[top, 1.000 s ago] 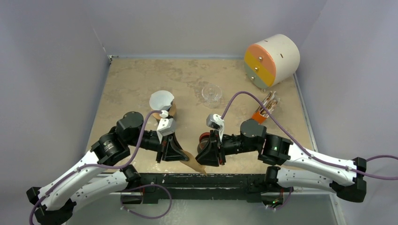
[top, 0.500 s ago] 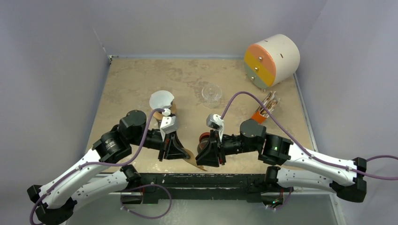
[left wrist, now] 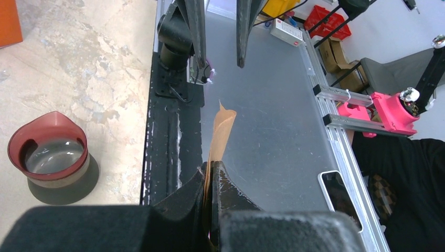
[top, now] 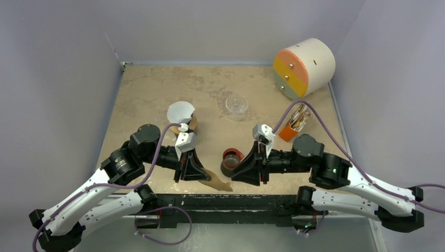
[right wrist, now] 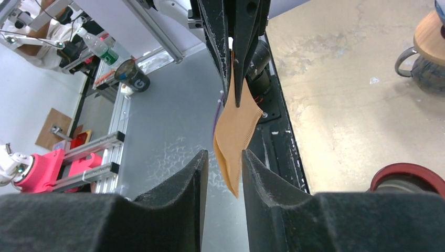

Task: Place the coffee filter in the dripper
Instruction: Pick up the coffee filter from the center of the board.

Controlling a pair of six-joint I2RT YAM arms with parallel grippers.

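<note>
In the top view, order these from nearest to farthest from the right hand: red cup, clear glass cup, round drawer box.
1. Red cup, just beside the right hand.
2. Clear glass cup, mid-table, farther back.
3. Round drawer box, far right corner.

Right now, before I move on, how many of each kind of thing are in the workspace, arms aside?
Dripper: 1
Coffee filter, in the left claw: 1
Glass server with wooden ring: 1
Clear glass cup: 1
Red-rimmed cup: 1
Orange holder: 1
Round drawer unit: 1
Total: 7
</note>
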